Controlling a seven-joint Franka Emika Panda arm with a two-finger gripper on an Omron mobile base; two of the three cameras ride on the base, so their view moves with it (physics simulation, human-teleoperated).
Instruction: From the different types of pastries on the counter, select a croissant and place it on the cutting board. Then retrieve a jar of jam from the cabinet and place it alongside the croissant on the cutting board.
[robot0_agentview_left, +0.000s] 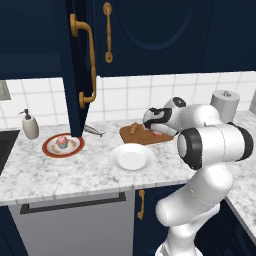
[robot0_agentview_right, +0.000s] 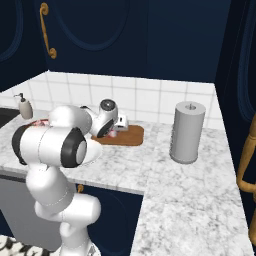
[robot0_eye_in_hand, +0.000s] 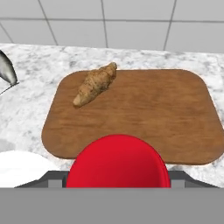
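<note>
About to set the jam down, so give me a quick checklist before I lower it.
1. Croissant already on the cutting board: ok, lying at its far left part.
2. Free board space beside the croissant: ok, the middle and right are bare.
3. Jar of jam in the pincer: ok, red jar sits low in the hand view, at the board's near edge.
4. Jar upright: cannot tell.
5. Fish and white plate off the board: ok.
6. Cabinet door closed: not ok, it stands open.
</note>
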